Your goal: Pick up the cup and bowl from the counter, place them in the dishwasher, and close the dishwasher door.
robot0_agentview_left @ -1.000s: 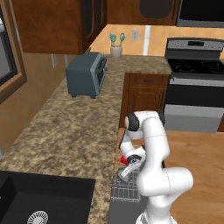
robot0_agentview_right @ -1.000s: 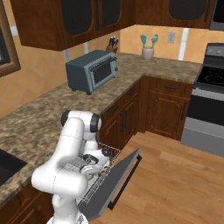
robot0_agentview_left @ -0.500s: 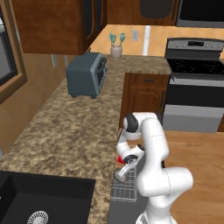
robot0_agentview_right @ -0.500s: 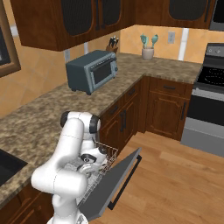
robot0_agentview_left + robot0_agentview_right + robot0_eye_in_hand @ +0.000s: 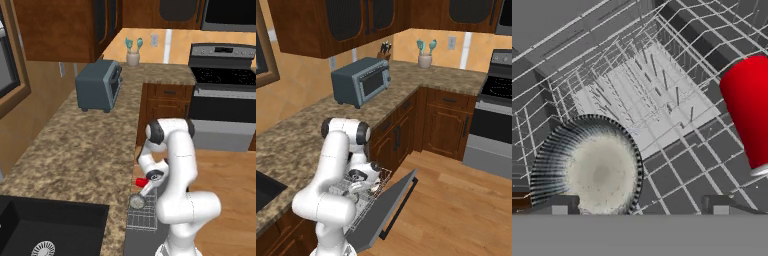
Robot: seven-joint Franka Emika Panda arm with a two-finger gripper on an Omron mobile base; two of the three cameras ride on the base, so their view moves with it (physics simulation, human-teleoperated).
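While the arm folds down from the lower right of the left base view, its gripper (image 5: 143, 192) hangs low in the centre bottom of that frame, just over the wire rack (image 5: 141, 216) of the dishwasher (image 5: 145, 227). In the hand view the two fingertips (image 5: 558, 205) stand wide apart at the bottom edge, one at the lower left and one at the lower right, with nothing pinched between them, so the tool is spread and holds nothing.

The bowl (image 5: 587, 165) sits in the lower left of the hand view, resting on the rack (image 5: 677, 125) with its pale speckled inside facing the camera and its ribbed grey rim just above the left fingertip (whether that tip touches the rim cannot be told). In the left base view the bowl (image 5: 136, 201) shows as a small grey disc at the rack's left side.

The cup (image 5: 749, 112) lies at the right edge of the hand view, on its side on the rack, well apart from the bowl; in the left base view the cup (image 5: 140, 182) is a red patch just above the gripper.

The dishwasher door (image 5: 387, 207) hangs open in the lower centre of the right base view, sloping down and outward, beside the counter (image 5: 286, 145).
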